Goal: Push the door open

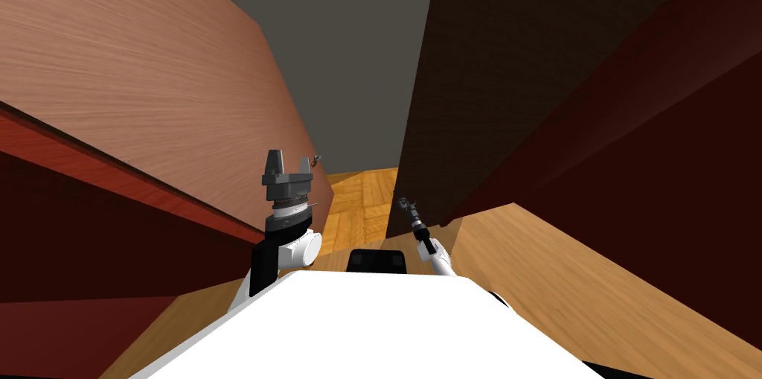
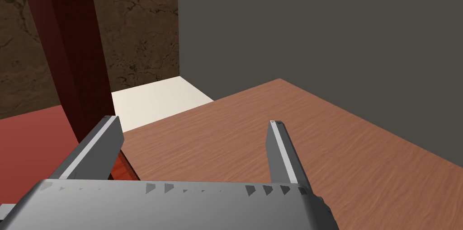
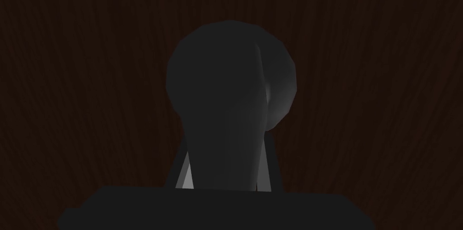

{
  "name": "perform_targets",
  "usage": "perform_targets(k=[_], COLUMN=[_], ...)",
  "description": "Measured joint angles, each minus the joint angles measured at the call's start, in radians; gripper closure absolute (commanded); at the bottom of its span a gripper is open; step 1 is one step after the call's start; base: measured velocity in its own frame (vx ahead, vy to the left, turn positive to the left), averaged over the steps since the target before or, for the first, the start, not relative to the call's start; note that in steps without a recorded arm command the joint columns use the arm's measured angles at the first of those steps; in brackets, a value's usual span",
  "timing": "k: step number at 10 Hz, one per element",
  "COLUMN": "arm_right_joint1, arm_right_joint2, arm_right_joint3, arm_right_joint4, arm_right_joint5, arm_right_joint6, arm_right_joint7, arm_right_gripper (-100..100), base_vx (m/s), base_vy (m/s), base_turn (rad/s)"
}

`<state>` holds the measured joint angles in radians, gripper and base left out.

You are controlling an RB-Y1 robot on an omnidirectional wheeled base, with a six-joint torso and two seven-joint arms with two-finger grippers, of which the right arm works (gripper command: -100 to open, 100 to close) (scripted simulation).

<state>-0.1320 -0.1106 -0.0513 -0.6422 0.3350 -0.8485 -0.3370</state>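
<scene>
A dark brown wooden door rises on my right. My right gripper reaches its near edge. In the right wrist view this gripper is shut on a dark grey rounded door knob, whose stem sits between the two fingers and hides their tips. The dark door panel lies right behind the knob. My left gripper is raised and open beside a reddish-brown wooden panel with a small handle. Nothing is between the left gripper's fingers.
Between the two panels a narrow gap shows a grey wall and a wooden parquet floor. A dark red frame runs along the left panel. Light wooden floor lies at my lower right.
</scene>
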Motion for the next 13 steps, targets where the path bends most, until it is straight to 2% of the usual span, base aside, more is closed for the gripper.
perform_targets(k=[1, 3, 4, 6, 7, 8, 9, 10, 11, 12, 13], arm_right_joint1=[0.015, 0.024, 0.004, -0.007, 0.007, 0.004, 0.021, 0.024, -0.001, 0.009, -0.005], arm_right_joint2=[0.003, 0.006, 0.005, 0.01, 0.008, 0.005, 0.011, 0.014, 0.009, 0.01, 0.007], arm_right_joint3=[-0.001, -0.01, -0.019, -0.04, -0.046, -0.057, -0.067, -0.077, -0.09, -0.097, -0.111], arm_right_joint4=[-0.013, -0.03, -0.006, 0.018, 0.0, 0.007, -0.017, -0.029, 0.012, -0.006, 0.02], arm_right_joint5=[-0.001, -0.01, -0.016, -0.033, -0.038, -0.048, -0.055, -0.063, -0.072, -0.079, -0.089], arm_right_joint6=[0.011, 0.023, 0.013, 0.002, 0.012, 0.013, 0.021, 0.031, 0.015, 0.023, 0.019], arm_right_joint7=[0.002, 0.006, 0.013, 0.034, 0.037, 0.041, 0.05, 0.058, 0.067, 0.07, 0.079], arm_right_gripper=[100, 100, 100, 100, 100, 100, 100, 100, 100, 100, 100], base_vx=[0.197, 0.15, 0.151, 0.205, 0.224, 0.208, 0.179, 0.115, 0.126, 0.166, 0.183], base_vy=[0.071, 0.071, 0.077, 0.105, 0.095, 0.115, 0.115, 0.063, 0.065, 0.125, 0.115], base_turn=[-0.025, -0.022, -0.032, -0.066, -0.072, -0.058, -0.086, -0.025, -0.041, -0.064, -0.081])
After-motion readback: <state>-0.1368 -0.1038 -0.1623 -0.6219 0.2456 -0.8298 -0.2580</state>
